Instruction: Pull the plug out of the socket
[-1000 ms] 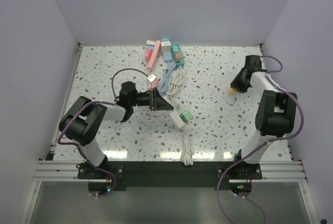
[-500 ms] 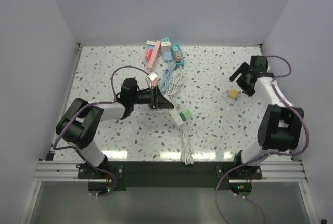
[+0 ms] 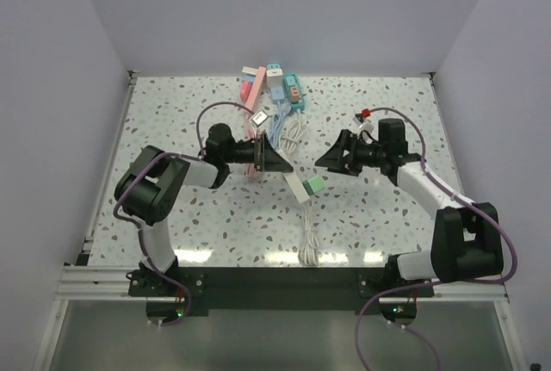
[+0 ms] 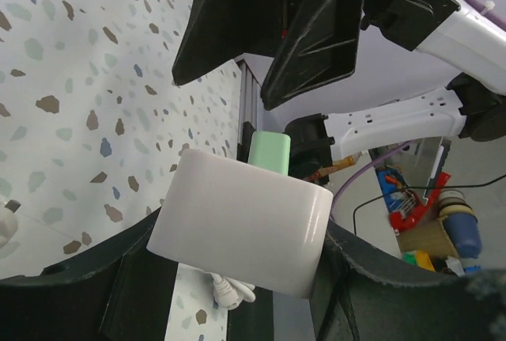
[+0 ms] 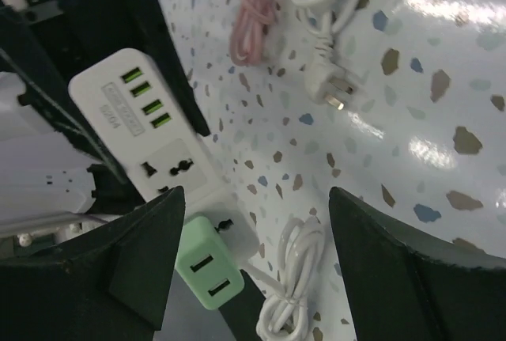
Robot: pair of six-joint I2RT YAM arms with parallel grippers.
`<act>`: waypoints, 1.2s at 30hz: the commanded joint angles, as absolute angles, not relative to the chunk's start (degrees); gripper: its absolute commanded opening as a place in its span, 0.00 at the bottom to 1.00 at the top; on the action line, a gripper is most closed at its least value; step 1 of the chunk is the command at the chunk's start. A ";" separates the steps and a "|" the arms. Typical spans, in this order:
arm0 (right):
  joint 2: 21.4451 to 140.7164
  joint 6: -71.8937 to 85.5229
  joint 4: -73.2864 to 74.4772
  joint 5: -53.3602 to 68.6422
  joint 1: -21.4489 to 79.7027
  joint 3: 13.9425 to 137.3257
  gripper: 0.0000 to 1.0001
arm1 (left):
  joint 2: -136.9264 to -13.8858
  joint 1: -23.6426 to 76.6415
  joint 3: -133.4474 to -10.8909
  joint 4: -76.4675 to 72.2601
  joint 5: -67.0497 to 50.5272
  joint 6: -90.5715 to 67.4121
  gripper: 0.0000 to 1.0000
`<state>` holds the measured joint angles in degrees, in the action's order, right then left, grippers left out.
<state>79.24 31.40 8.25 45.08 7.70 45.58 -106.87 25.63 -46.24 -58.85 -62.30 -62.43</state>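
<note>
The white socket strip (image 3: pixel 293 183) is held slanted above the middle of the table, with a mint-green plug (image 3: pixel 312 185) seated in its near end. My left gripper (image 3: pixel 280 164) is shut on the strip's far end, and the white body (image 4: pixel 245 230) fills the space between its fingers. From the right, my right gripper (image 3: pixel 323 162) points at the plug with its fingers spread wide. In the right wrist view the plug (image 5: pixel 207 271) sits just inside the left finger (image 5: pixel 134 278), untouched, and the strip's free outlets (image 5: pixel 158 143) show above it.
Several coloured power strips (image 3: pixel 274 83) are piled at the back edge. Coiled white cables (image 3: pixel 293 134) and a pink cable (image 5: pixel 253 17) lie behind the strip. The strip's own bundled cord (image 3: pixel 308 246) trails toward the near edge. A loose white plug (image 5: pixel 328 88) rests on the table.
My right arm let go of a yellow block at the right side, swung to the table's middle and opened toward the green plug. My left arm shifted slightly, still gripping the strip.
</note>
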 commanded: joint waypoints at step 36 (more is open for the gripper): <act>81.12 18.02 21.09 55.11 17.23 54.13 0.00 | -115.66 23.20 -46.78 -108.62 -73.73 -97.11 0.00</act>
<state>79.20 19.88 19.73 56.88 18.76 50.30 -115.63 23.70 -48.99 -73.87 -70.17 -88.42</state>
